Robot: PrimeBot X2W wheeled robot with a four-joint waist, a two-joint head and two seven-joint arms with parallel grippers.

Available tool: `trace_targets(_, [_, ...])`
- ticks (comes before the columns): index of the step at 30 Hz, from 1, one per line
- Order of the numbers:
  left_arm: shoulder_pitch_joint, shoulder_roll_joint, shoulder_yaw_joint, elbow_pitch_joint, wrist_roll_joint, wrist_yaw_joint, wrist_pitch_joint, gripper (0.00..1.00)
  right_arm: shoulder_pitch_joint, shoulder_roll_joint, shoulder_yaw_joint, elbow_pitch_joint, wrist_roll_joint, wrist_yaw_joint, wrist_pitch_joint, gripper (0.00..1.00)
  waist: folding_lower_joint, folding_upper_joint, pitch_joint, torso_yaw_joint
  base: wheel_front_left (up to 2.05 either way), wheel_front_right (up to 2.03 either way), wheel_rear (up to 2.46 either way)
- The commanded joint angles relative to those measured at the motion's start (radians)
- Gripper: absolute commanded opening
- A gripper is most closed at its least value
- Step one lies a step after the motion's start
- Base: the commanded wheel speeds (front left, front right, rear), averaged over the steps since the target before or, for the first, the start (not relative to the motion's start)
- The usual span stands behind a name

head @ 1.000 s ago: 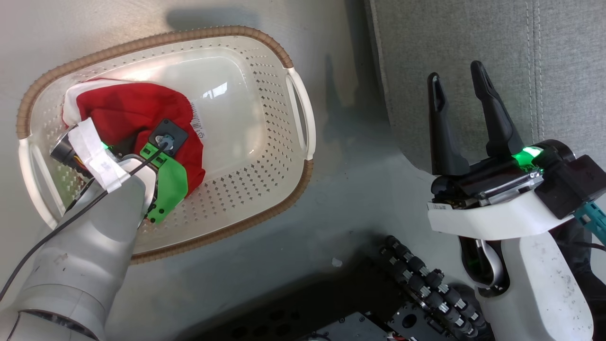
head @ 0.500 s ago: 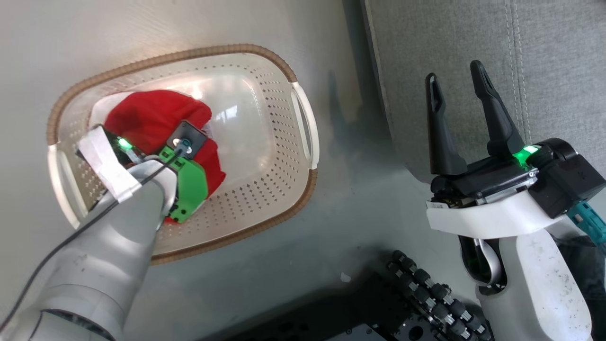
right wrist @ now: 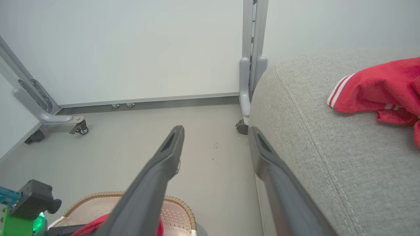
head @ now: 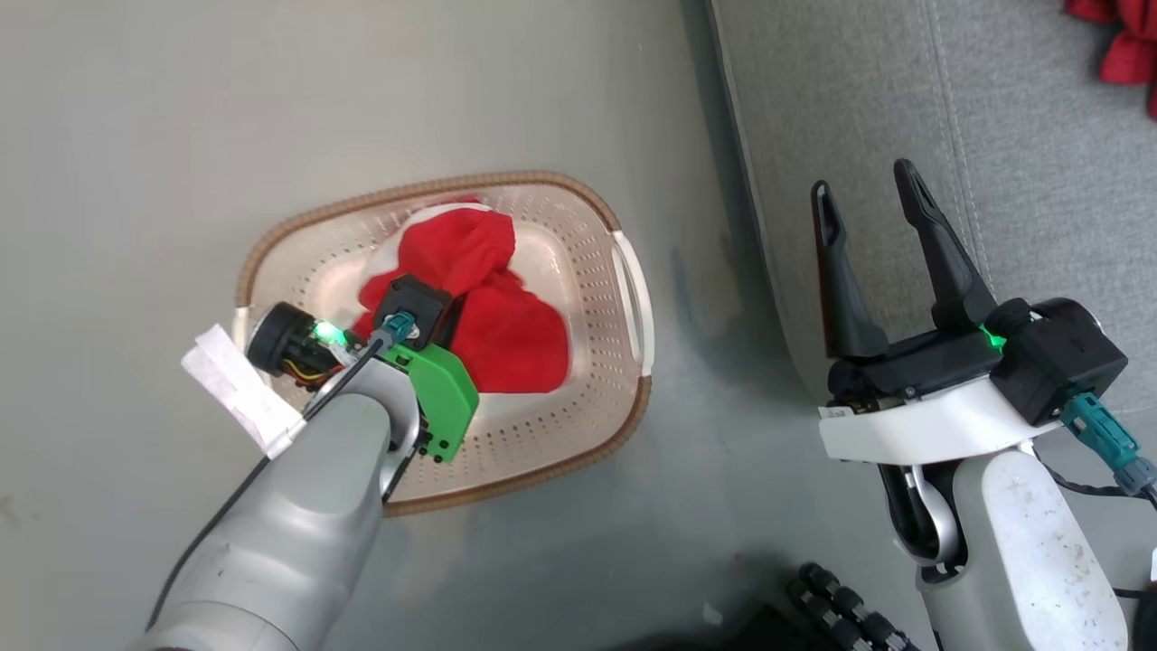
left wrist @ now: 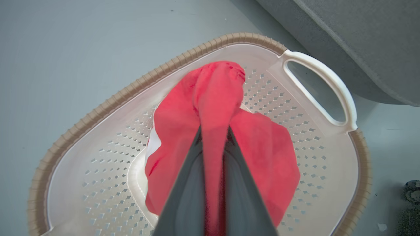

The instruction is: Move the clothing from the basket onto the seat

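Note:
A red garment of the clothing (head: 497,316) hangs bunched over the cream basket (head: 551,425), which stands on the floor. My left gripper (head: 411,316) is shut on it. In the left wrist view a fold of red cloth (left wrist: 262,147) is pinched between the two dark fingers (left wrist: 190,183) over the middle of the basket. A second red garment with white stripes (right wrist: 377,91) lies on the grey seat (right wrist: 328,147), at the top right corner in the head view (head: 1121,45). My right gripper (head: 868,194) stands open and empty over the seat's left edge (head: 904,108).
The basket sits on grey floor just left of the seat. A wheeled metal frame (right wrist: 249,82) stands by the seat's far corner, with another caster leg (right wrist: 49,118) at the left. My base's black rollers (head: 841,606) show at the bottom.
The left gripper shut on the red garment and raised it from the basket's left side toward its middle. The head camera rose, so the basket looks smaller. The right gripper stayed open.

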Motion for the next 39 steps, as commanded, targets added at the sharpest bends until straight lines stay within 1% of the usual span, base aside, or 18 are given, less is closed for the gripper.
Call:
trace_targets(1, [0.026, -0.009, 0.004, -0.026, -0.022, -0.003, -0.007, 0.00, 0.020, -0.004, -0.007, -0.001, -0.007, 0.000, 0.010, 1.00, 0.0001, 0.0000, -0.120, 0.077, 0.00, 0.00, 0.00])
trace_targets(6, [0.080, 0.004, 0.035, -0.133, -0.096, -0.003, -0.009, 0.00, 0.050, -0.004, -0.020, -0.008, -0.012, 0.000, 0.036, 1.00, 0.0001, 0.0000, -0.192, 0.105, 0.00, 0.00, 0.00])
trace_targets(12, [0.165, 0.058, 0.095, -0.336, -0.136, -0.001, -0.010, 0.00, 0.088, -0.003, -0.029, -0.018, -0.011, 0.000, 0.066, 1.00, 0.0001, 0.0000, -0.268, 0.128, 0.00, 0.00, 0.00])
trace_targets(20, [0.279, 0.128, 0.195, -0.656, -0.168, 0.046, -0.009, 0.00, 0.133, -0.003, -0.038, -0.026, -0.006, 0.000, 0.097, 1.00, 0.0001, 0.0000, -0.353, 0.154, 0.00, 0.00, 0.00])
trace_targets(27, [0.359, 0.156, 0.277, -0.929, -0.186, 0.099, -0.009, 0.00, 0.171, -0.003, -0.047, -0.030, 0.001, 0.000, 0.124, 1.00, 0.0001, 0.0000, -0.424, 0.177, 0.00, 0.00, 0.00])
trace_targets(32, [0.421, 0.174, 0.307, -1.070, -0.179, 0.134, -0.009, 0.00, 0.198, -0.003, -0.042, -0.033, -0.008, 0.000, 0.145, 1.00, 0.0001, 0.0000, -0.477, 0.183, 0.00, 0.00, 0.00])
trace_targets(39, [0.520, 0.205, 0.302, -1.199, -0.162, 0.177, 0.010, 0.00, 0.244, -0.003, -0.023, -0.034, -0.002, 0.000, 0.168, 1.00, 0.0001, 0.0000, -0.545, 0.181, 0.00, 0.00, 0.00])
